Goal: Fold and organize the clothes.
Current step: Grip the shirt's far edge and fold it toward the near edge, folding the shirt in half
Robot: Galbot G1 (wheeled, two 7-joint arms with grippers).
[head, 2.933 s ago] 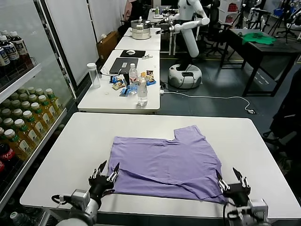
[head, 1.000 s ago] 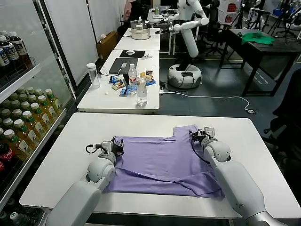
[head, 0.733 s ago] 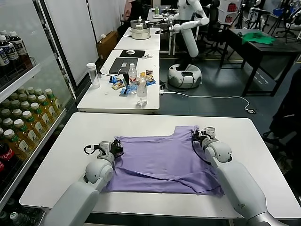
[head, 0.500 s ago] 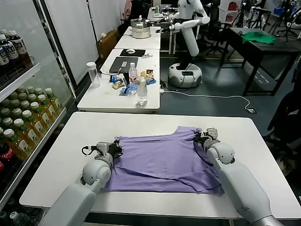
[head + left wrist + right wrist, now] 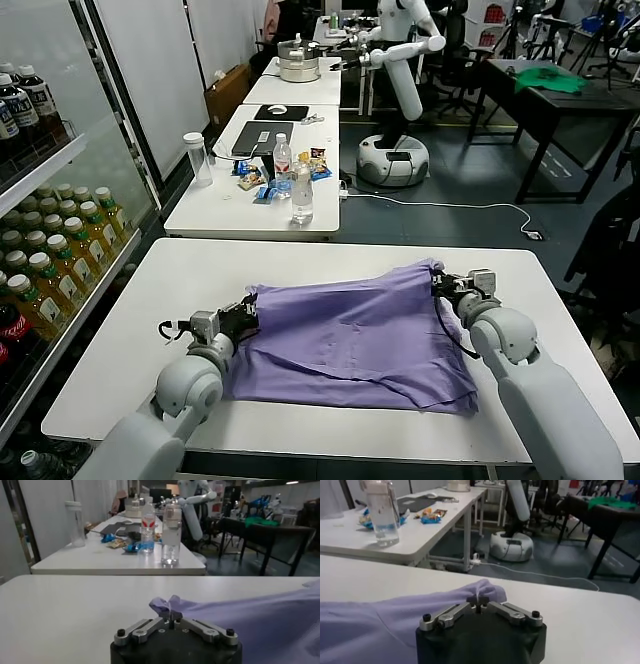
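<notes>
Right now the left gripper [image 5: 243,314] is clenched on the far-left corner of the lavender T-shirt [image 5: 350,335], and the right gripper [image 5: 446,283] is pinched on its far-right corner, both corners raised off the white table [image 5: 150,300]. Shirt fabric is thin, soft, creased, spread across table centre. Beyond: a second white table w/ bottles [image 5: 301,193] & snacks; drinks fridge on the left.

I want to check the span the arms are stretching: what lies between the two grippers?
In the head view, only the lavender T-shirt spans from the left gripper to the right gripper, each shut on a far corner.
</notes>
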